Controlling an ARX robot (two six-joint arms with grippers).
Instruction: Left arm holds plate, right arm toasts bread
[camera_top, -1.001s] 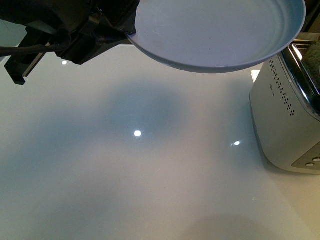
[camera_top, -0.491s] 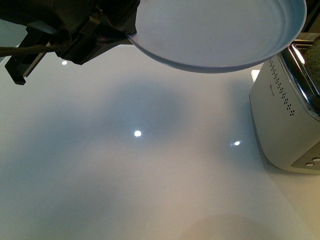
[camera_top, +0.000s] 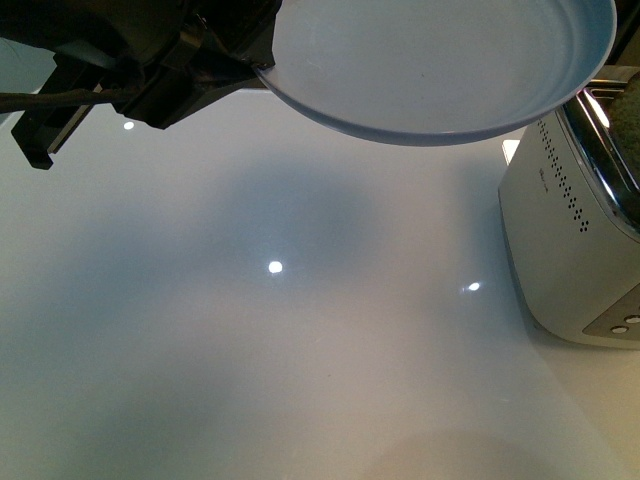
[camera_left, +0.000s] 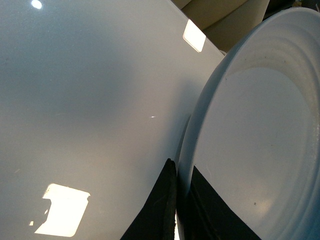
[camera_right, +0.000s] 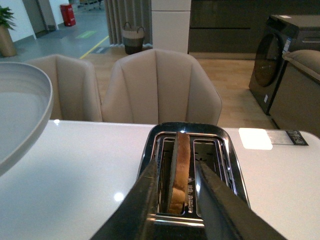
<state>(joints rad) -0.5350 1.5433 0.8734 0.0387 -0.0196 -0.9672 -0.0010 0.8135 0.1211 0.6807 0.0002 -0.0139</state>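
Observation:
The pale blue plate (camera_top: 440, 60) hangs tilted above the white table, its far edge over the toaster (camera_top: 560, 240). My left gripper (camera_top: 255, 70) is shut on the plate's rim; in the left wrist view the two black fingers (camera_left: 162, 210) pinch the plate (camera_left: 260, 130) edge between them. The bread (camera_right: 182, 150) stands on edge in one slot of the toaster (camera_right: 227, 160), sticking up out of it. My right gripper (camera_right: 178, 165) is open above the toaster, one finger on each side of the slice, with a gap to it on both sides.
The glossy white table (camera_top: 300, 350) stretches below the plate, with the toaster at its right edge. The plate's rim (camera_right: 20, 115) also shows in the right wrist view, beside the toaster. Beige chairs (camera_right: 160, 85) stand beyond the table's far edge.
The plate has crept very slightly to the right in the front view. The left arm and the toaster look unmoved.

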